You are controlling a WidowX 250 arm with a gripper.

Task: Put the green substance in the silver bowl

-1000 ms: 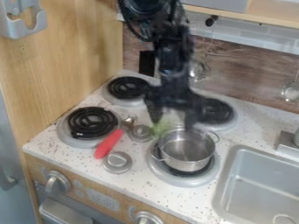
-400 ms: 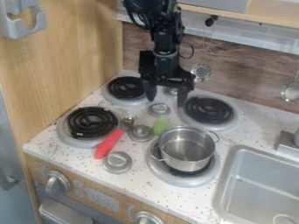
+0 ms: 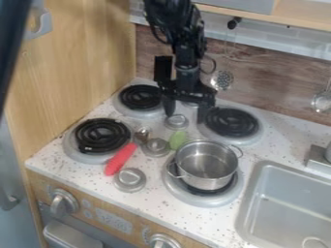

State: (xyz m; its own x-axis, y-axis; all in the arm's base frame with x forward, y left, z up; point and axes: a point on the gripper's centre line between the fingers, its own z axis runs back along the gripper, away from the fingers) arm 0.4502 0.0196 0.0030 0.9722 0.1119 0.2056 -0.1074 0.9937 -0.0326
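Camera view: black arm [image 3: 184, 53] seen at top centre of frame, gripper [image 3: 186, 114] pointed down above the rear of the stovetop. White speckled surface [image 3: 152, 215] is fitted with four burners; silver bowl [image 3: 207, 164] is set on the lower-right one, green item [image 3: 178, 140] laid just left of it, near frame centre. Red-handled utensil [image 3: 120, 159] placed centre-left. Sink [image 3: 255, 206] seen lower right, wood panel [image 3: 77, 72] at left. Jaws are spread wide, nothing gripped between them.
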